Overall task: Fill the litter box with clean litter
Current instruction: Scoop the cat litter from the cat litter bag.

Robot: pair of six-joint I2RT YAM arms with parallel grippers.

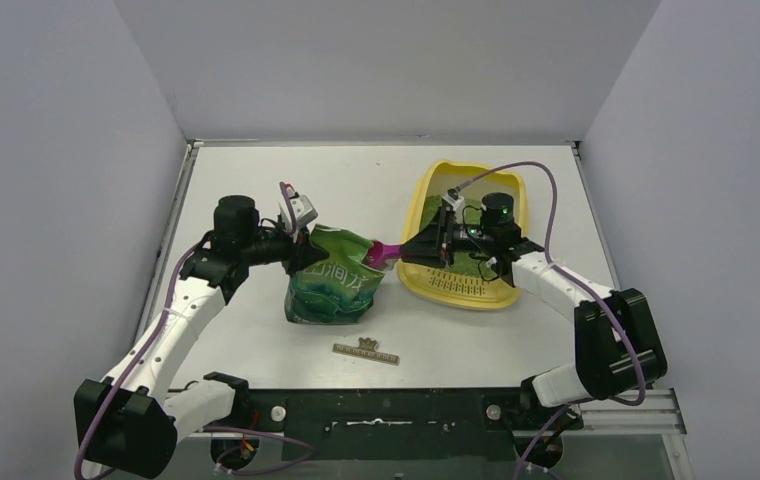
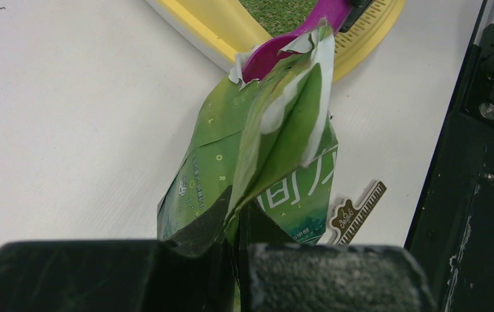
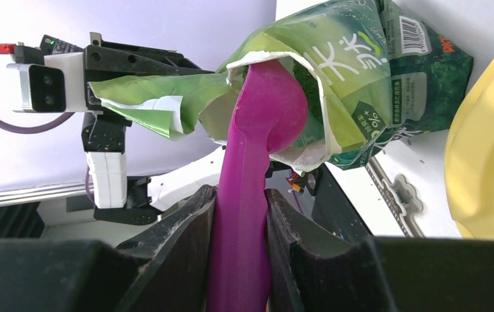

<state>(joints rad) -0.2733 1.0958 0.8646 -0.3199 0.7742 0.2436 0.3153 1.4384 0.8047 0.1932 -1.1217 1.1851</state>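
The pale yellow litter box (image 1: 426,190) lies right of centre and holds some light-green litter (image 1: 468,262); its rim (image 2: 231,29) and litter (image 2: 277,12) show in the left wrist view. The green litter bag (image 1: 331,285) stands left of it. My left gripper (image 1: 301,245) is shut on the bag's torn top edge (image 2: 247,195). My right gripper (image 1: 426,250) is shut on the handle of a magenta scoop (image 3: 241,214). The scoop's bowl (image 3: 283,110) is inside the bag's mouth (image 1: 384,254).
A small brown ruler lies on the table in front of the bag; it also shows in the left wrist view (image 2: 355,211). The right arm reaches over the litter box. The black base rail (image 1: 386,410) runs along the near edge.
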